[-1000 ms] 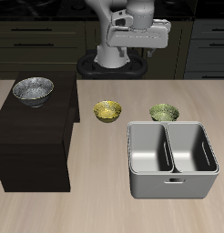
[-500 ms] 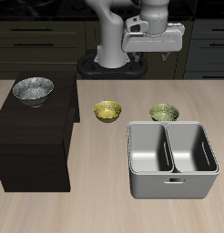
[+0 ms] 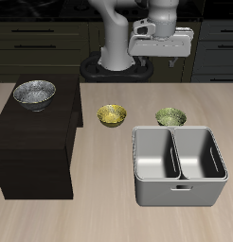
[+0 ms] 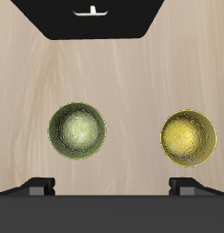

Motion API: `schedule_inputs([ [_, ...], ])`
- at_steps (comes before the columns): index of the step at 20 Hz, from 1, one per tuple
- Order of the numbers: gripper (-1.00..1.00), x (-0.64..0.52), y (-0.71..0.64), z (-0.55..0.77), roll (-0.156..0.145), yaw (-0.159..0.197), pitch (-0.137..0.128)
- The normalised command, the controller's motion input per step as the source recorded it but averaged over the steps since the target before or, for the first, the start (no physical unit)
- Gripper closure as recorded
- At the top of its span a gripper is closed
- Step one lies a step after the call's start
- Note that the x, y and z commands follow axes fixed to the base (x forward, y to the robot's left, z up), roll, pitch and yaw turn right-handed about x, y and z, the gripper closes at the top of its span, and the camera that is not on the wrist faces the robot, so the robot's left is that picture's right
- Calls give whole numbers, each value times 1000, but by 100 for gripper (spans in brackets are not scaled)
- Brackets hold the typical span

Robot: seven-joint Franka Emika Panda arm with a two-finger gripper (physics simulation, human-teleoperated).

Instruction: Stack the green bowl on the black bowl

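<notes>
Altogether three bowls (green bowl (image 3: 170, 116), black bowl (image 3: 34, 93), yellow bowl (image 3: 113, 115)); gripper (image 3: 160, 62) spread wide.

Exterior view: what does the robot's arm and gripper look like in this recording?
The arm is glossy white with rounded, tubular links, rising from a dark round base. The gripper hangs from a boxy light-grey hand body with darker underside details. In the wrist view only two small dark finger tips show above a black edge. No cables or readable markings are visible.
</notes>
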Motion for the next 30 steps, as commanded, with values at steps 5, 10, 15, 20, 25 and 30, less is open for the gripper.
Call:
schedule_inputs([
  [5,-100,-51,53,-293,-8,-13,-57],
  [10,-100,-24,-20,-224,-17,9,-77],
  [15,-100,23,72,-414,30,-14,16],
  [20,-100,27,37,-375,2,-25,4],
  [25,-100,26,90,-376,18,27,20],
  [30,-100,5,26,-274,2,9,6],
])
